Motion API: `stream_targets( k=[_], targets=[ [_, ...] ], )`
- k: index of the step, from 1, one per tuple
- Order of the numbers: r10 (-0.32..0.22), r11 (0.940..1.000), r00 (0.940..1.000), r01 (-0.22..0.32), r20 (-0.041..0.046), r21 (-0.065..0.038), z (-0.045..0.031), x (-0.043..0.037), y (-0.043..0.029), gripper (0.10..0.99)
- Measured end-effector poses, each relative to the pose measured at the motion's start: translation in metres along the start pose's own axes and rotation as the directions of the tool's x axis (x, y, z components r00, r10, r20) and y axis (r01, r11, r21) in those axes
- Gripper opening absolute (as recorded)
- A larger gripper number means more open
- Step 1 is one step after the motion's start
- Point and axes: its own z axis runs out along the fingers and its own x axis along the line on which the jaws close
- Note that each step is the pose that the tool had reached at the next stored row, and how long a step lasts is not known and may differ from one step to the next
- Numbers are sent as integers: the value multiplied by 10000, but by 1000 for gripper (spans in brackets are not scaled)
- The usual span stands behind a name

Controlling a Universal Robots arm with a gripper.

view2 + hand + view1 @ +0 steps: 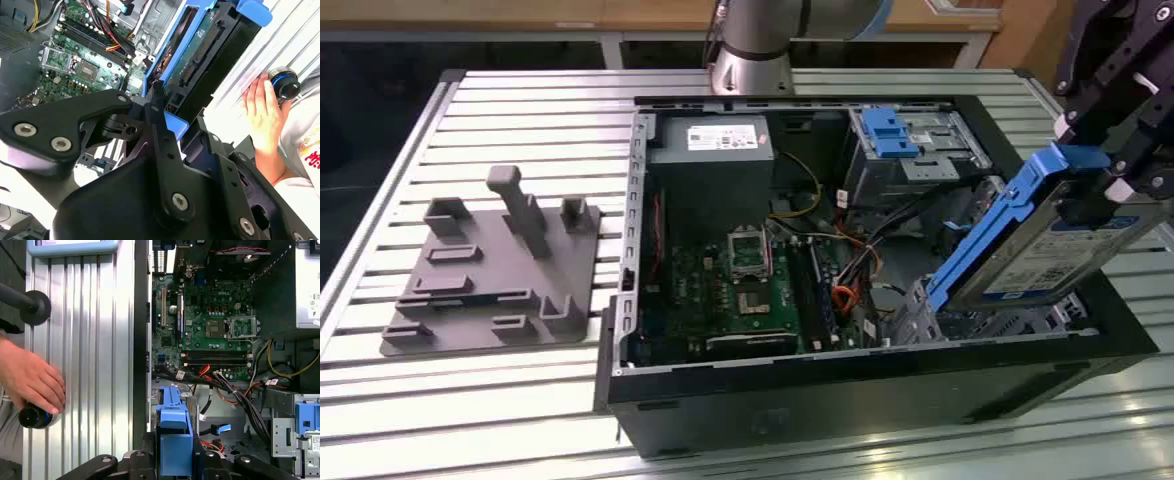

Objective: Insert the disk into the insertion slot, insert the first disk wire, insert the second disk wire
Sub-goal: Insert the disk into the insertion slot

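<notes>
Computer case (854, 378): lay open on the slatted table (467, 410), its inside facing up.
Gripper (1110, 192): pressed together on the disk's upper end, pinching it by the blue caddy, above the case's wall on the exterior view's right.
Disk (1047, 255): silver with a white label, steeply tilted; its lower end was down inside the case, its upper end raised over the wall.
Insertion slot (1007, 325): perforated silver cage inside the case, just under the disk's lower end; contact could not be told, and the disk was not seated.
Taller cage (914, 140): grey with a blue latch, inside the case, apart from the disk.
Motherboard (754, 280): green, in the case's middle.
Wires (847, 285): orange and black, inside the case between motherboard and slot.
Grey fixture (480, 275): outside the case, on the exterior view's left.
Person's hand (32, 380): outside the case, resting on a black knob (34, 417).
</notes>
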Motion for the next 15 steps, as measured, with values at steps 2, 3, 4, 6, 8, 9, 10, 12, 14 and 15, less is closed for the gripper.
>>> stream_targets(
  k=[2,3,4,6,8,9,10,12,14,15],
  targets=[
    [0,10000,10000,0,0,0,0,0,0,365],
    [0,10000,10000,0,0,0,0,0,0,365],
    [0,10000,10000,0,0,0,0,0,0,365],
    [0,10000,10000,0,0,0,0,0,0,365],
    [0,10000,10000,0,-1,0,0,0,0,365],
    [0,10000,10000,0,0,0,0,0,0,365],
    [0,10000,10000,0,0,0,0,0,0,365],
    [0,10000,10000,0,-1,0,0,0,0,365],
    [0,10000,10000,0,1,0,0,0,0,365],
    [-1,10000,10000,1,28,0,-1,0,0,365]
  ],
)
